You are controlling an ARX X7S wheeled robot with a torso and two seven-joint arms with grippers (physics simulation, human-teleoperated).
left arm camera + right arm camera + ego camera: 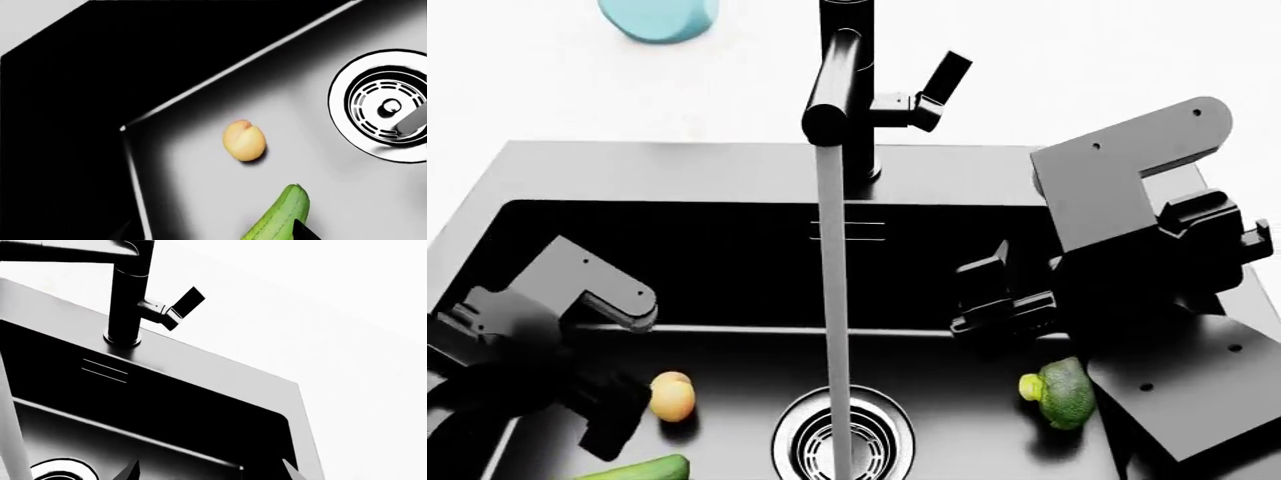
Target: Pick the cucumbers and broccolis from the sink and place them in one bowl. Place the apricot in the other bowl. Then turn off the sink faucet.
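Water runs from the black sink faucet (843,90) into the sink (627,170) and down its drain (841,440). The apricot (671,396) lies on the basin floor left of the drain, with a cucumber (634,468) just in front of it. My left gripper (614,410) hangs open beside the apricot (244,140), and one fingertip overlaps the cucumber (280,215) in the left wrist view. A broccoli (1061,392) lies right of the drain. My right gripper (994,295) is open and empty above the basin, behind the broccoli. The other bowl is out of view.
The faucet's side lever (941,85) sticks out to the right, also seen as lever (180,307) in the right wrist view. A pale blue round vessel (661,18) sits on the white counter at the back left, cut by the frame. The water stream (834,300) falls between my arms.
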